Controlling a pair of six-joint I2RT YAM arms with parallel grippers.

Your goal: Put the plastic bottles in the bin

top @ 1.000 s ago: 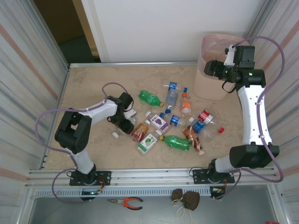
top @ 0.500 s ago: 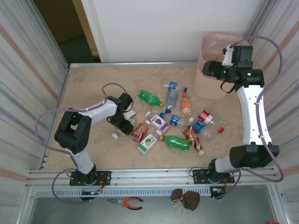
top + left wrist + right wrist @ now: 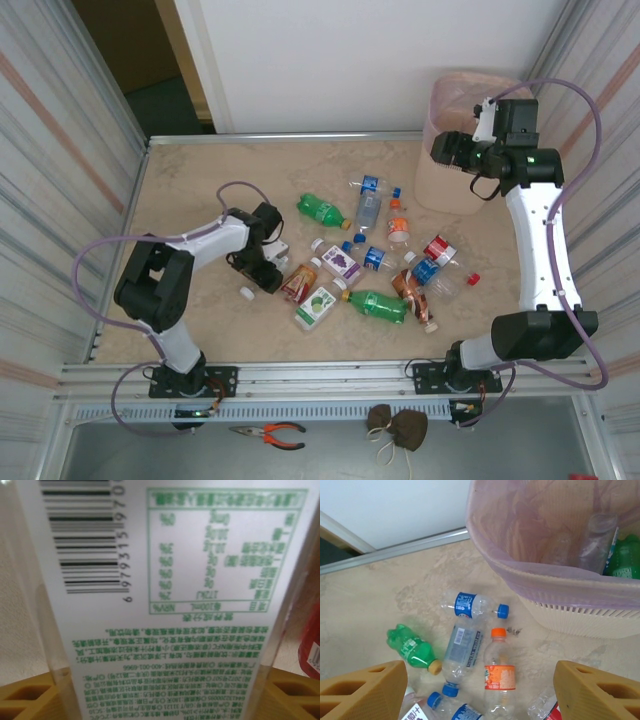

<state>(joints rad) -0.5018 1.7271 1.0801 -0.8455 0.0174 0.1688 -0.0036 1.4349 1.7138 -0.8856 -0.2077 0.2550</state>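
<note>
"Tan table (image 3: 190, 180) first. What is on it?"
"Lots of plastic bottles (image 3: 376, 305) lie in the middle. The bin (image 3: 440, 190) stands in the far right corner, with a green one and a clear one inside."
"What just changed?"
"Very little. I kept the right gripper (image 3: 447, 150) by the bin's rim, so I think it can fetch another. Its fingers (image 3: 362, 690) are spread wide and hold nothing."
"And the left gripper (image 3: 260, 268)?"
"It sits around a white bottle (image 3: 165, 605). I cannot tell if it squeezes."
</note>
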